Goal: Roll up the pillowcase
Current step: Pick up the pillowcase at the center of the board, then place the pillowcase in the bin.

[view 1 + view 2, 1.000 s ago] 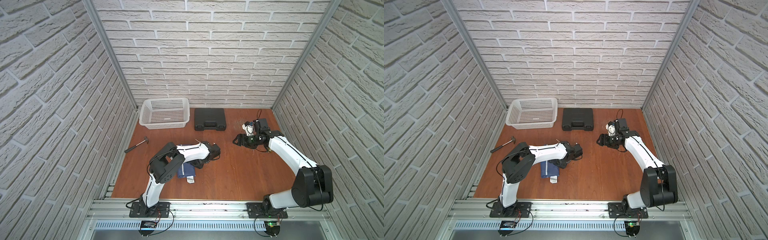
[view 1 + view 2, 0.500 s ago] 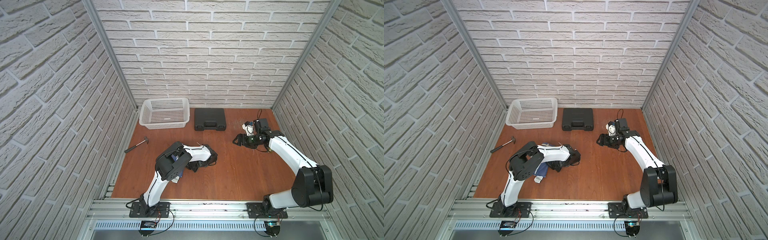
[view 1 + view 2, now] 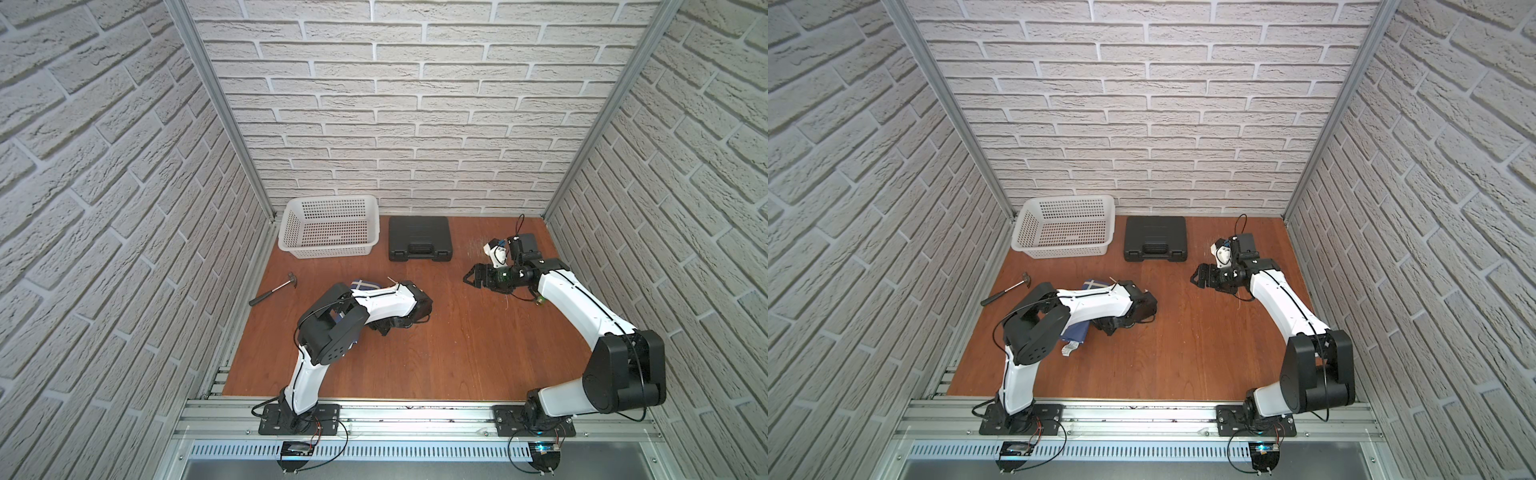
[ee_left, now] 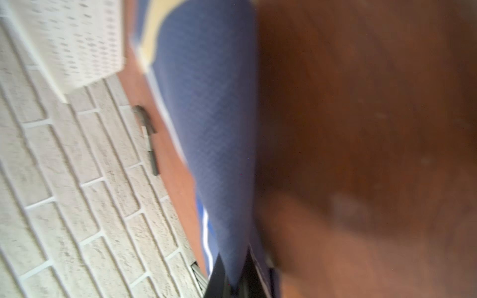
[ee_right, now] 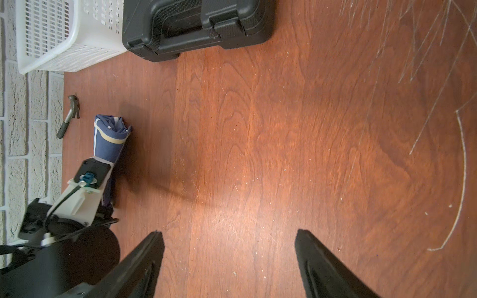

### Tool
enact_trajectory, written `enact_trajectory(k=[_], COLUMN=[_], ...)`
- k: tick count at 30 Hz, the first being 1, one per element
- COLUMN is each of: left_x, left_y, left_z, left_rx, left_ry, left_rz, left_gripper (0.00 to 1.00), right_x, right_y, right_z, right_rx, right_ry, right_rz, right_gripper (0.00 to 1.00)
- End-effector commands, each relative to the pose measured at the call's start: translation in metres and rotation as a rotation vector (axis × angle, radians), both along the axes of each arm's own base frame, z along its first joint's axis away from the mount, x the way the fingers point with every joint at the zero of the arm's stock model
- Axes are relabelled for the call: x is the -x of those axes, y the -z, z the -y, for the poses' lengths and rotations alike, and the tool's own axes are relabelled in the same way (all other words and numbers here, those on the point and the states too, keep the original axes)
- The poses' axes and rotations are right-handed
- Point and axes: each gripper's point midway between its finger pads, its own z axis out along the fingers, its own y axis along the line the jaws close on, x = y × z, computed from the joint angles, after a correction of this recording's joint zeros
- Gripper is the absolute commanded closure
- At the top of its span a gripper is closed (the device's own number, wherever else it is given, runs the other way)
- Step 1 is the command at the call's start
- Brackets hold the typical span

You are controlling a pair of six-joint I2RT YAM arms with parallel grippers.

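Note:
The pillowcase (image 5: 108, 139) lies as a navy roll with white and yellow lines on the left of the wooden table. My left arm covers most of it in both top views, leaving one end (image 3: 363, 284) and a part with the white tag (image 3: 1075, 330) showing. My left gripper (image 4: 233, 281) is shut on a fold of the blue cloth (image 4: 211, 116). It sits low under the forearm (image 3: 384, 328). My right gripper (image 5: 229, 232) is open over bare wood, far right of the roll (image 3: 469, 278).
A white perforated basket (image 3: 328, 249) stands at the back left, with a black tool case (image 3: 419, 243) beside it. A hammer (image 3: 274, 289) lies near the left wall, close to the roll. Brick walls close in three sides.
My left gripper has shut on the pillowcase, and the cloth's near end has shifted left under the arm. The right jaws have spread a little wider; that arm has stayed in place.

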Motion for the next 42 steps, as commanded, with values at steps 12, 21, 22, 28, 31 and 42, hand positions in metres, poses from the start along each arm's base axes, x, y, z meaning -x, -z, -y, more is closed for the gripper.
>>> enact_trajectory(k=[12,21,22,28,31,42], left_x=[-0.042,-0.135,-0.148,-0.232,-0.272,-0.354], left_y=[-0.148,-0.184,-0.18,-0.193,-0.187,-0.115], left_z=[-0.092,-0.12,-0.12,-0.142,-0.147,-0.121], left_rx=[-0.287,-0.219,-0.204,-0.203,-0.211,-0.118], left_ry=[0.045,0.155,0.195,0.193,0.194,0.438], left_rz=[0.179,0.307,0.289,0.351,0.357,0.319], left_gripper=[1.0,1.0,1.0,1.0,1.0,1.0], right_x=[-0.012,-0.022,-0.023,-0.029,-0.032,-0.04], right_y=[-0.022,-0.038,-0.04,-0.051,-0.056,-0.062], right_z=[-0.001,-0.002,-0.003,-0.002,-0.001,0.007], right_rx=[-0.011,-0.018,-0.02,-0.018,-0.015,0.033], right_ry=[-0.016,-0.014,-0.011,-0.003,0.004,0.023], right_rz=[0.063,0.1,0.103,0.126,0.134,0.143], right_gripper=[0.08,0.05,0.05,0.04,0.03,0.03])
